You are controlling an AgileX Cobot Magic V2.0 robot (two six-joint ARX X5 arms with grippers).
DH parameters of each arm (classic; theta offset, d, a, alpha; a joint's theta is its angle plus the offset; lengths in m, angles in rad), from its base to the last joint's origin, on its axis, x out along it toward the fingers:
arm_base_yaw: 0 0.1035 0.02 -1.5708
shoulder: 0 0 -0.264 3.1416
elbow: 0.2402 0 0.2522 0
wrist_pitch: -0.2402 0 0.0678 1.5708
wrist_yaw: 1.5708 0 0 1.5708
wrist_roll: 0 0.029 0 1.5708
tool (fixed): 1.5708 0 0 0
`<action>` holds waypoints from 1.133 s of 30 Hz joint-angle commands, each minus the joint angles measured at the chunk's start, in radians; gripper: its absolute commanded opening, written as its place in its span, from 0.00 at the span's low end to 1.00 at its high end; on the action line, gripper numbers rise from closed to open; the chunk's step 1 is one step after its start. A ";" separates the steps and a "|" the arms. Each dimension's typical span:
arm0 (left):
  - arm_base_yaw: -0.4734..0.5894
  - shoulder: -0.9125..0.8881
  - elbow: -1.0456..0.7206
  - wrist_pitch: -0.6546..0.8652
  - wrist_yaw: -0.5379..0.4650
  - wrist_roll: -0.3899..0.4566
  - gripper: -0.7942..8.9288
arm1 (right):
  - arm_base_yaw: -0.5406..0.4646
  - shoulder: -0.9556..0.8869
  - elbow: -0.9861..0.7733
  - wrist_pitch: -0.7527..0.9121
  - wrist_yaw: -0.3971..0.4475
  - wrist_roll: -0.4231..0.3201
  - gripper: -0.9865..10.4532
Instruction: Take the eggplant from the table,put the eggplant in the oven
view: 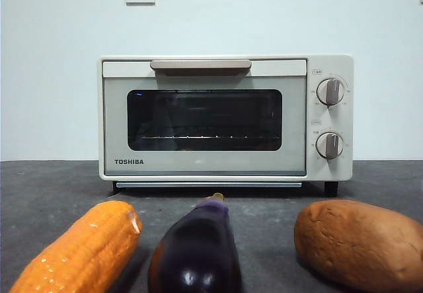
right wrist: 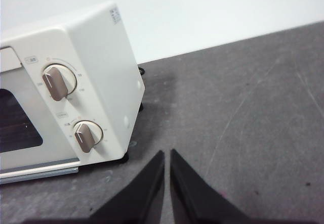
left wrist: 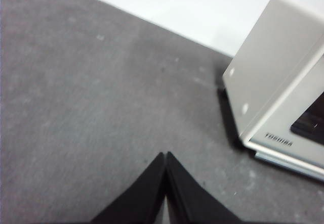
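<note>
Eggplant (view: 195, 254) lies on table (view: 53, 194) between corn (view: 79, 250) and potato (view: 360, 240), long axis toward closed oven (view: 225, 118), stem tip facing it. Left gripper (left wrist: 166, 155) and right gripper (right wrist: 167, 153) pressed together, flanking the oven over bare table

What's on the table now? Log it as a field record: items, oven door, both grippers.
eggplant: on the table, front centre, untouched
oven: behind the eggplant, door shut
corn cob: beside the eggplant
brown lump: on the eggplant's other side
left gripper: shut, empty, over bare table
right gripper: shut, empty, near the knobs
</note>
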 commanded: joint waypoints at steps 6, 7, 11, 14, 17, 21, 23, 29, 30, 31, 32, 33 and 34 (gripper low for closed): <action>0.001 0.137 0.114 -0.024 0.007 -0.006 0.09 | 0.000 0.062 0.157 -0.094 0.005 0.035 0.09; 0.001 0.163 0.134 -0.029 0.007 -0.006 0.09 | 0.000 0.080 0.182 -0.112 0.005 0.035 0.09; 0.001 0.277 0.220 -0.059 0.008 -0.006 0.09 | 0.000 0.161 0.283 -0.176 0.003 0.034 0.09; 0.000 0.375 0.291 -0.066 0.027 -0.004 0.09 | 0.000 0.238 0.365 -0.239 -0.001 0.030 0.09; -0.001 0.478 0.366 -0.078 0.071 0.020 0.09 | 0.000 0.323 0.447 -0.312 -0.018 0.000 0.09; -0.002 0.624 0.468 -0.116 0.124 0.059 0.09 | 0.000 0.431 0.544 -0.402 -0.069 -0.032 0.09; -0.002 0.699 0.527 -0.147 0.173 0.084 0.09 | 0.000 0.486 0.592 -0.446 -0.122 -0.060 0.09; -0.007 0.870 0.667 -0.226 0.367 0.137 0.09 | 0.000 0.629 0.723 -0.589 -0.280 -0.113 0.14; -0.010 0.890 0.684 -0.238 0.382 0.140 0.09 | 0.001 0.651 0.740 -0.607 -0.311 -0.113 0.16; -0.017 0.915 0.704 -0.254 0.395 0.147 0.09 | 0.001 0.678 0.758 -0.625 -0.350 -0.112 0.20; -0.024 0.931 0.716 -0.261 0.401 0.154 0.09 | 0.001 0.698 0.769 -0.636 -0.386 -0.110 0.23; -0.031 0.944 0.725 -0.262 0.407 0.161 0.09 | 0.001 0.716 0.777 -0.640 -0.420 -0.107 0.26; -0.042 0.956 0.734 -0.262 0.409 0.161 0.09 | 0.001 0.737 0.780 -0.639 -0.462 -0.088 0.32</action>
